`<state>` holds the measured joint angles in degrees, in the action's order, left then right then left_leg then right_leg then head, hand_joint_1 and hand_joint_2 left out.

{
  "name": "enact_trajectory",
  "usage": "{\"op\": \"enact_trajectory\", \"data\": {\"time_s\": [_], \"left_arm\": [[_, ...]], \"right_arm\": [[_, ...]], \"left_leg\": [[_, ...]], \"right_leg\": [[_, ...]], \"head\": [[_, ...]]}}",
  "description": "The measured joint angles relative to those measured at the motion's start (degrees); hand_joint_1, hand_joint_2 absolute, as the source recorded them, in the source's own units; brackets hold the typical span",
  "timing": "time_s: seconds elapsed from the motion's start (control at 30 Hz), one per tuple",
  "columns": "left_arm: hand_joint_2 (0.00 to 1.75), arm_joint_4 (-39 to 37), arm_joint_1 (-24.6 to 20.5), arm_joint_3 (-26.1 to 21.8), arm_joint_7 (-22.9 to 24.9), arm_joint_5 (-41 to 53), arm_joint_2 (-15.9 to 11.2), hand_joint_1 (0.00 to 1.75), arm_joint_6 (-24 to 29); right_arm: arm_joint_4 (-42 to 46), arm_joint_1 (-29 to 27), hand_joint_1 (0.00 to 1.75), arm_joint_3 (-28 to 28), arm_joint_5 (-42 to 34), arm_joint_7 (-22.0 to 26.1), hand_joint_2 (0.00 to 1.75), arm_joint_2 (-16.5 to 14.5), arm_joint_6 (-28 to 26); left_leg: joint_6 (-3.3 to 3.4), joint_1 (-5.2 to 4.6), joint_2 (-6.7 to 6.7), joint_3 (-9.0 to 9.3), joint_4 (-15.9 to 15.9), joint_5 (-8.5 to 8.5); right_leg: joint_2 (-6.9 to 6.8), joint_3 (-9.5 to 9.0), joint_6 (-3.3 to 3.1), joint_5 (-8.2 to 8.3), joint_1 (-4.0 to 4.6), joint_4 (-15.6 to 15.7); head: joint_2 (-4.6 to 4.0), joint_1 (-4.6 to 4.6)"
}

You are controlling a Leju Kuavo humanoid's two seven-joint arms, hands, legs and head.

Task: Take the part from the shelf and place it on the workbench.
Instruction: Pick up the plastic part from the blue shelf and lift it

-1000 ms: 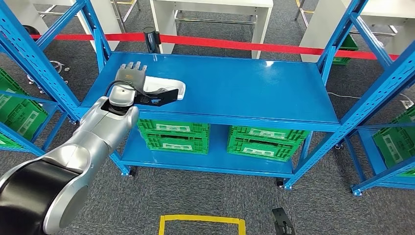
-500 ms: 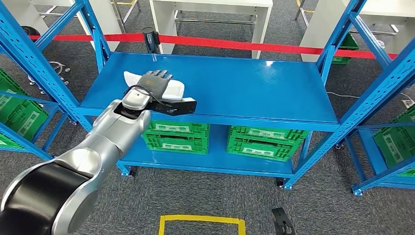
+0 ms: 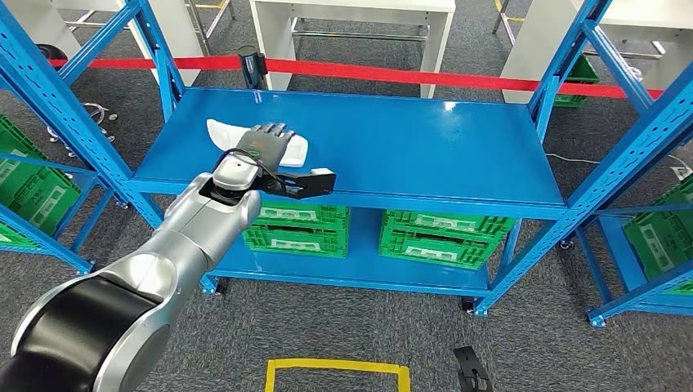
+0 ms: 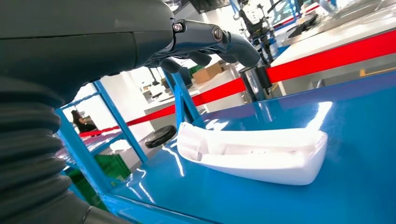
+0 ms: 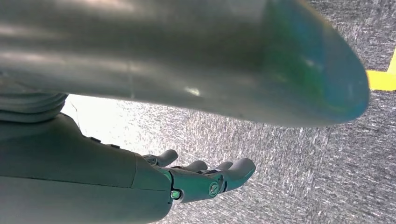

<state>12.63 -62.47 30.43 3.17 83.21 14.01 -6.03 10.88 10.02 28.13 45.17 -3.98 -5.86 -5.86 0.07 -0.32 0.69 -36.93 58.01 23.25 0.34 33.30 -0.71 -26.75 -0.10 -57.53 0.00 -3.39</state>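
Nearest, the robot's silver left arm rises from the lower left of the head view toward a blue metal shelf (image 3: 425, 143). Its left hand (image 3: 263, 145) hovers palm-down over a long white moulded plastic part (image 3: 295, 148), fingers spread apart and holding nothing. From the wrist, the dark fingers (image 4: 219, 42) arch above the part (image 4: 254, 154) with a clear gap beneath them, not touching it.

The part lies flat on the top deck of the shelf, toward its left side and near the front edge. It is a shallow trough-like shell with raised rims and one curled end.

The right hand (image 5: 205, 179) hangs over grey carpet, fingers loosely extended, apart and empty.

Below the deck, green plastic crates (image 3: 368, 229) sit on the lower level. Beyond the shelf runs a red barrier tape (image 3: 392, 75), with white tables behind.

The part looks light, stiff and thin-walled. Its glossy surface and the glossy deck suggest it may slide if pushed. A sound hold would probably be across the narrow width near the middle, thumb on one long rim and fingers on the other
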Motion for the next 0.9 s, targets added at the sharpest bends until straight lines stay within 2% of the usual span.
{"op": "enact_trajectory", "data": {"time_s": [0.53, 0.9], "left_arm": [[1.75, 0.0, 0.3, -0.5, 4.9, 1.5, -0.9, 0.0, 0.0], [1.75, 0.0, 0.3, -0.5, 5.5, 2.3, -1.6, 0.0, -0.1]], "right_arm": [[0.0, 0.0, 0.0, 0.2, 0.6, 0.0, 0.0, 0.0, -0.2], [0.0, 0.0, 0.0, 0.2, 1.0, 0.0, 0.0, 0.0, 0.0]], "left_leg": [[0.0, 0.0, 0.0, 0.0, 0.0, 0.0], [0.08, -0.1, 0.0, -0.02, 0.1, 0.07]], "right_leg": [[0.0, 0.0, 0.0, -0.02, 0.0, 0.0], [0.0, -0.03, 0.08, -0.01, -0.08, 0.1]], "head": [[0.0, 0.0], [0.0, 0.0]]}}
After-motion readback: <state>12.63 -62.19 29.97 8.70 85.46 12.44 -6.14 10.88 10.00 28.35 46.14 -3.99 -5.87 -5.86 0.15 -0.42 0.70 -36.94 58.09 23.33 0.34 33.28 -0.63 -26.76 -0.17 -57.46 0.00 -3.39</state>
